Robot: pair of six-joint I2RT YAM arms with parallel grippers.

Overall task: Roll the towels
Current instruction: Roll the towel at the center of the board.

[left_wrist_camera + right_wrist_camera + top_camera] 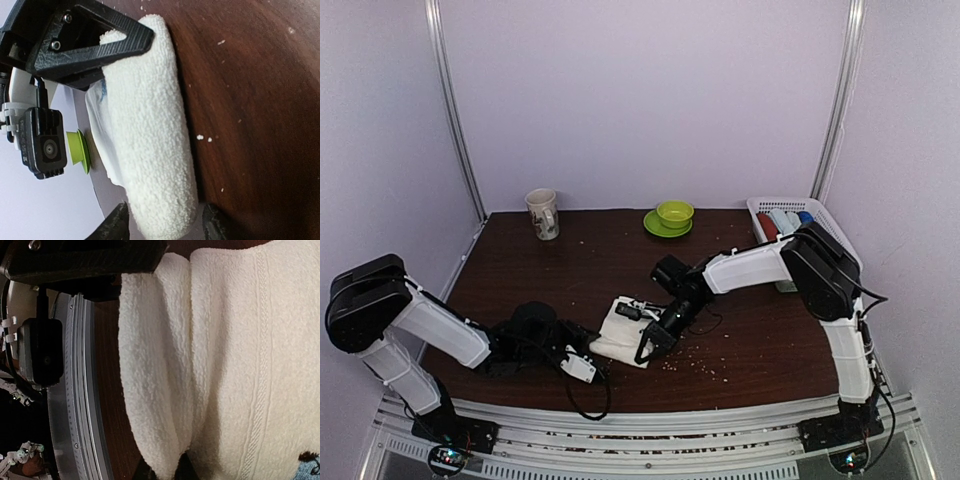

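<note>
A cream-white towel (620, 328) lies partly rolled on the dark wooden table, near the front middle. In the left wrist view its rolled part (150, 130) runs lengthwise, and my left gripper (167, 226) holds the near end, one dark fingertip (117, 225) pressed on each side. My right gripper (647, 343) comes in from the right. In the right wrist view it (165, 471) is shut, pinching a fold of the towel (155, 365), with flat towel (260, 365) spreading to the right. The right gripper's black finger (95, 37) rests on the roll's far end.
A mug (542, 213) stands at the back left. A green bowl on a green plate (673, 215) sits at the back centre. A white basket (800, 222) with red and blue towel rolls is at the back right. Crumbs (705, 368) dot the table; its metal front rail (75, 390) is close.
</note>
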